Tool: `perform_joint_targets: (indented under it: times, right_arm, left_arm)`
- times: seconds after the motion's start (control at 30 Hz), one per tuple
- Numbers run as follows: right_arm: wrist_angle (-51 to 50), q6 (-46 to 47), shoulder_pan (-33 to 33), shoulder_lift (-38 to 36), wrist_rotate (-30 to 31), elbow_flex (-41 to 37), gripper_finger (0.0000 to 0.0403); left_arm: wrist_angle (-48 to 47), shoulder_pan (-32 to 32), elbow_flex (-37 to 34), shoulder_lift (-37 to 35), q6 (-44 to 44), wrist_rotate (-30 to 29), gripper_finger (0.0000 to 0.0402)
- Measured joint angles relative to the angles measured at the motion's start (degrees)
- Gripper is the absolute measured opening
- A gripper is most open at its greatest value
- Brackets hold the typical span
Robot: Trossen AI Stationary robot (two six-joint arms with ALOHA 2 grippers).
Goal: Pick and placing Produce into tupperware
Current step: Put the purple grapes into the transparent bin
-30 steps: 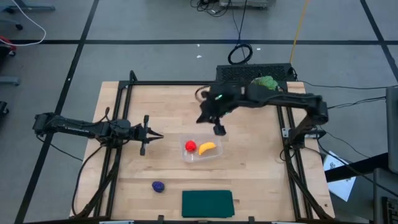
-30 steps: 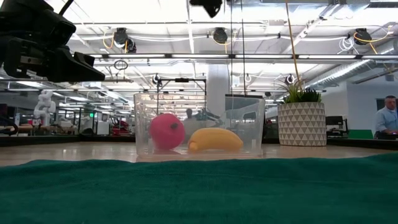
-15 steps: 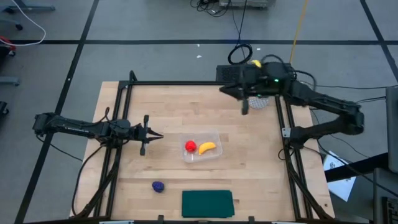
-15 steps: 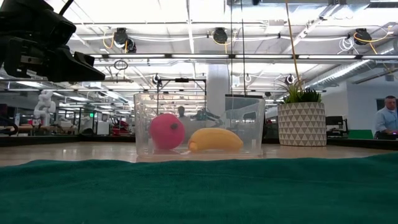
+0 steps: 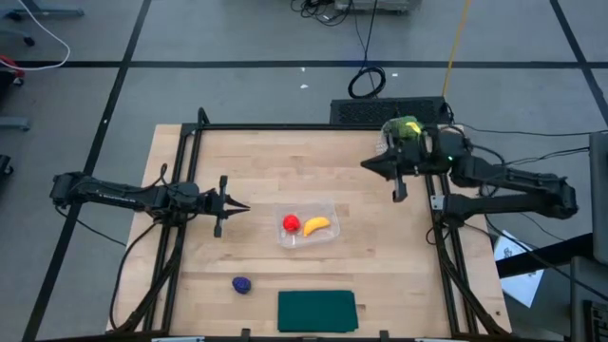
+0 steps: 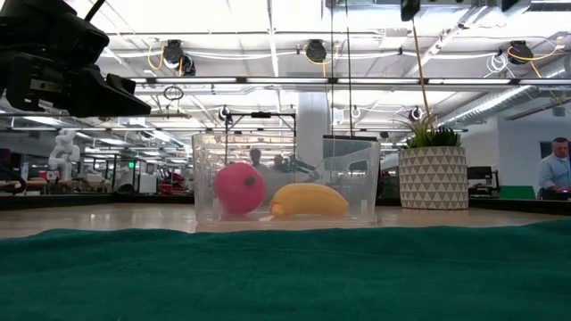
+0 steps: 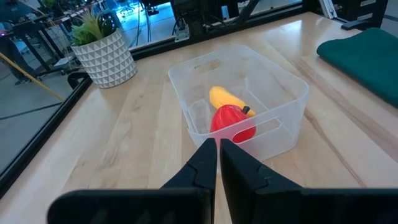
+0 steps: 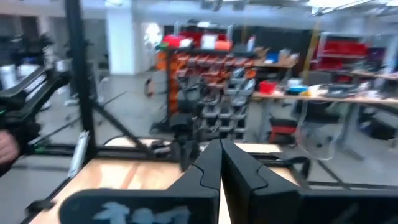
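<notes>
The clear tupperware (image 5: 309, 226) stands mid-table; in it lie the red round piece (image 5: 291, 223) and the yellow banana (image 5: 316, 225), also seen through its wall as red piece (image 6: 239, 188) and banana (image 6: 308, 201). The dark purple lump (image 5: 242, 284) rests on the wood near the table's near edge, left of the tub. My left gripper (image 5: 245, 206) hovers shut left of the tub, pointing at it; its wrist view shows the tub (image 7: 273, 93) just ahead of the gripper (image 7: 218, 152). My right gripper (image 5: 365, 165) is shut, held high near the far right corner, empty.
A dark green mat (image 5: 316, 310) lies at the near edge and fills the low view's foreground (image 6: 285, 267). A leafy plant (image 5: 407, 127) in a white patterned pot (image 6: 433, 176) stands at the far right corner, partly under my right arm. Black frame rails run along both sides.
My right gripper has drawn back from just above the tub's far edge toward the table's far right corner, rising out of the low view's top, and now points level toward the left. The tub, red piece, banana and purple lump have stayed put.
</notes>
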Motion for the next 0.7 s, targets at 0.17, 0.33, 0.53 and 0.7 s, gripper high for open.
perform_joint_targets:
  times: [0.17, 0.33, 0.53, 0.7]
  right_arm:
    - [4.34, -0.57, 2.43, -2.93, 5.99, -6.82, 0.0]
    - [10.01, -0.81, 4.02, -4.34, 6.53, -13.41, 0.0]
    - [11.48, -0.5, 4.42, -9.64, 6.52, -17.86, 0.0]
    - [10.31, 0.38, 4.42, -14.62, 6.52, -19.41, 0.0]
  left_arm:
    - [-0.02, -0.01, 0.0, 0.0, 0.2, -0.03, 0.0026]
    - [-0.07, 0.01, 0.0, 0.01, 0.22, -0.03, 0.0026]
    - [-0.15, 0.0, 0.0, 0.02, 0.17, -0.05, 0.0026]
    - [-0.14, 0.01, 0.0, 0.02, 0.15, -0.05, 0.0026]
